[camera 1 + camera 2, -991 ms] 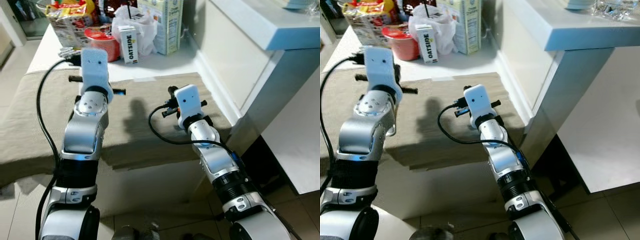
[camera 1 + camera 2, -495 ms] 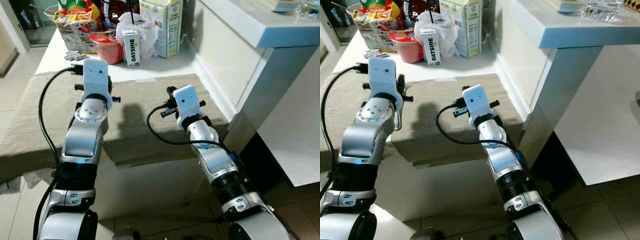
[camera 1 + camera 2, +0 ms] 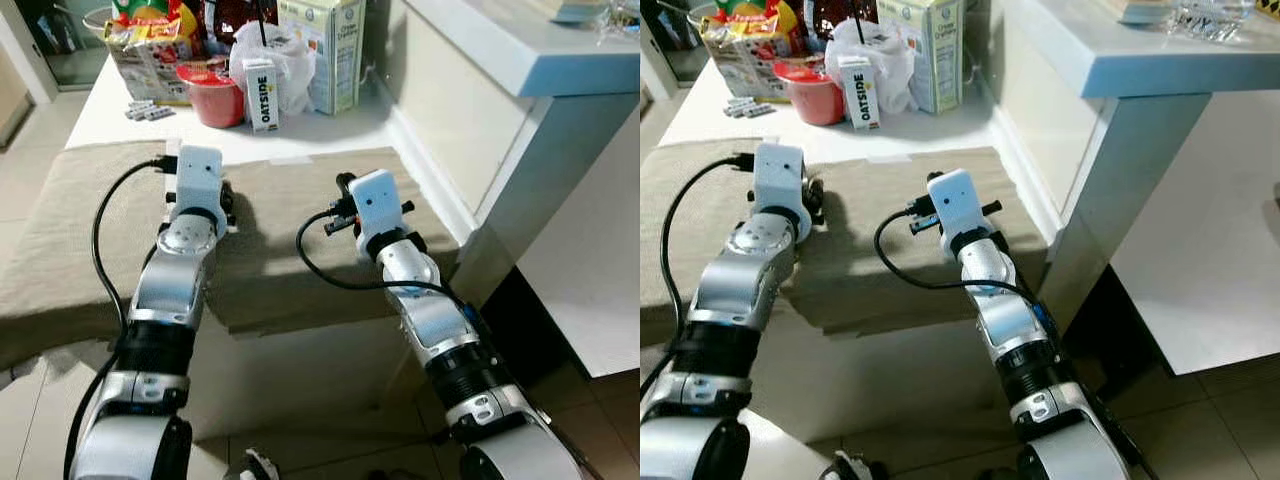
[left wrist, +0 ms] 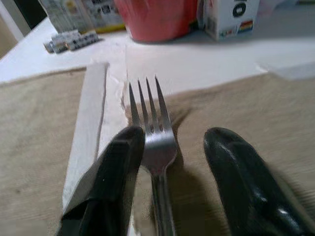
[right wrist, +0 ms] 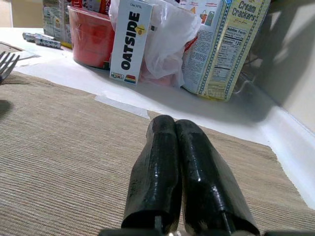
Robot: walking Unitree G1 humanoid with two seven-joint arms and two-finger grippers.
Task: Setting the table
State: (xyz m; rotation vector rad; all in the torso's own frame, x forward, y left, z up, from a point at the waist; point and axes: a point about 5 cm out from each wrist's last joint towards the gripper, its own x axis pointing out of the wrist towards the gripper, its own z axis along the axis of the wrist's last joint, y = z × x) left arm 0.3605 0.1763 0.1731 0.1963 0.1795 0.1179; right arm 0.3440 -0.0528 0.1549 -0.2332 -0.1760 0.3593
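A silver fork (image 4: 152, 132) lies on the beige placemat (image 3: 290, 200), its tines pointing at the white table behind. Just beside it is a strip of bare white table (image 4: 91, 123). My left gripper (image 4: 172, 142) is low over the mat and open, one finger on each side of the fork's neck; the strip-side finger is close against the fork. My right gripper (image 5: 174, 128) rests low over the right part of the mat, shut with nothing in it. Each arm's white wrist box hides its fingers in the eye views.
Behind the mat stand a red bowl (image 3: 212, 92), an Oatside carton (image 3: 263, 95), a white plastic bag (image 3: 285, 50), a cracker box (image 3: 330, 45) and snack packs (image 3: 150, 50). A white counter (image 3: 520, 60) rises at the right. Tiled floor lies below the table's front edge.
My left arm has come down from above the mat to just over it, nearer the front. The right arm has stayed put. The camera has shifted a little.
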